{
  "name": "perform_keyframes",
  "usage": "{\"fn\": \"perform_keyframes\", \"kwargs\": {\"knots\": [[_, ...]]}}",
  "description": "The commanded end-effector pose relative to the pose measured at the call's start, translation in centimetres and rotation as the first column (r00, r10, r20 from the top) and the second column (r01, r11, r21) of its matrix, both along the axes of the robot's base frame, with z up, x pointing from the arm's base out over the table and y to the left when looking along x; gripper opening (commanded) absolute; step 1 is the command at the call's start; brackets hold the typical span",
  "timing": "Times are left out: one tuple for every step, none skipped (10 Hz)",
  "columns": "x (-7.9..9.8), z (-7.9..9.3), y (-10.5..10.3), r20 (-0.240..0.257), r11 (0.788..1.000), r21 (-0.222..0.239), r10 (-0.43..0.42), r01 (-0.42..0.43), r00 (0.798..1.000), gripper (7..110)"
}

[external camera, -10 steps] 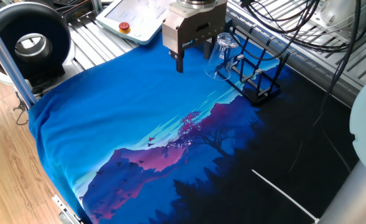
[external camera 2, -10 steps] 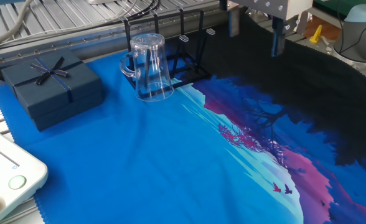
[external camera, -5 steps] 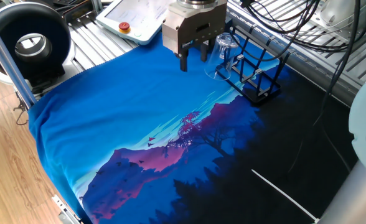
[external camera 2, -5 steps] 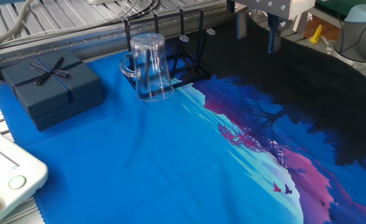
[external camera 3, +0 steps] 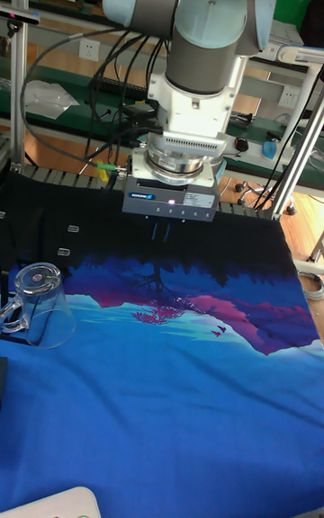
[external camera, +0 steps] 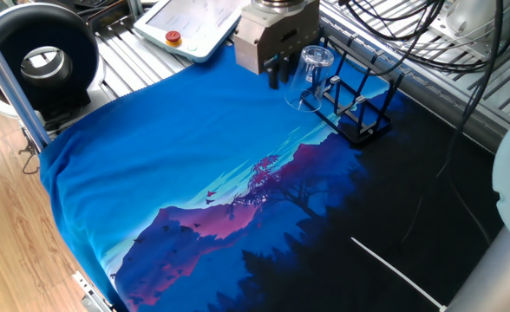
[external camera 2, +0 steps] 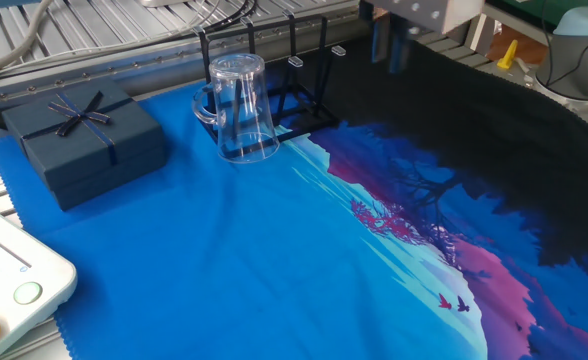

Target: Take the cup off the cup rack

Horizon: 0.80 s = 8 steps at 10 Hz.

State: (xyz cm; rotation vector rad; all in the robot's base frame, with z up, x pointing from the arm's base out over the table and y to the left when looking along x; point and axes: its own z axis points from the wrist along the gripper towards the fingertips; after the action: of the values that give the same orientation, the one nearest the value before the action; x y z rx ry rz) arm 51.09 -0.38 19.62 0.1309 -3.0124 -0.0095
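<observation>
The cup (external camera: pixel 310 76) is a clear glass mug, hung mouth-down and tilted on the end peg of the black cup rack (external camera: pixel 357 108). In the other fixed view the cup (external camera 2: pixel 239 108) shows its handle on the left, in front of the cup rack (external camera 2: pixel 299 75). My gripper (external camera: pixel 277 76) hovers above the blue cloth just left of the cup, apart from it. Its fingers stand together with nothing between them. From the tall fixed view the gripper (external camera 3: pixel 163 231) is well to the right of the cup (external camera 3: pixel 38 303).
A dark navy box with a bow (external camera 2: pixel 84 135) lies left of the cup. A white teach pendant (external camera: pixel 190 22) and a black round device (external camera: pixel 42 56) sit beyond the cloth's edge. Black cables (external camera: pixel 411 35) hang behind the rack.
The gripper's fingers have drawn together from wide open to shut. The gripper has shifted slightly toward the cup. Cup and rack have not moved.
</observation>
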Motion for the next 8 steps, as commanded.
{"fn": "perform_keyframes", "kwargs": {"knots": [[0.4,-1.2,-2.2,0.043,0.999,-0.009,0.053,-0.053,0.998,7],[0.4,-1.3,-2.3,0.045,0.999,-0.006,0.054,-0.054,0.998,7],[0.4,-1.3,-2.2,0.045,0.998,-0.006,0.056,-0.056,0.997,7],[0.5,-1.2,-1.9,0.046,0.999,-0.003,0.054,-0.054,0.997,7],[0.5,-1.2,-1.4,0.047,0.999,-0.001,0.048,-0.048,0.998,7],[0.6,-1.1,-1.1,0.047,0.999,-0.003,0.044,-0.043,0.998,7],[0.7,-1.0,-1.0,0.047,0.999,-0.004,0.041,-0.040,0.998,7],[0.7,-0.9,-1.0,0.046,0.999,-0.006,0.042,-0.042,0.998,7]]}}
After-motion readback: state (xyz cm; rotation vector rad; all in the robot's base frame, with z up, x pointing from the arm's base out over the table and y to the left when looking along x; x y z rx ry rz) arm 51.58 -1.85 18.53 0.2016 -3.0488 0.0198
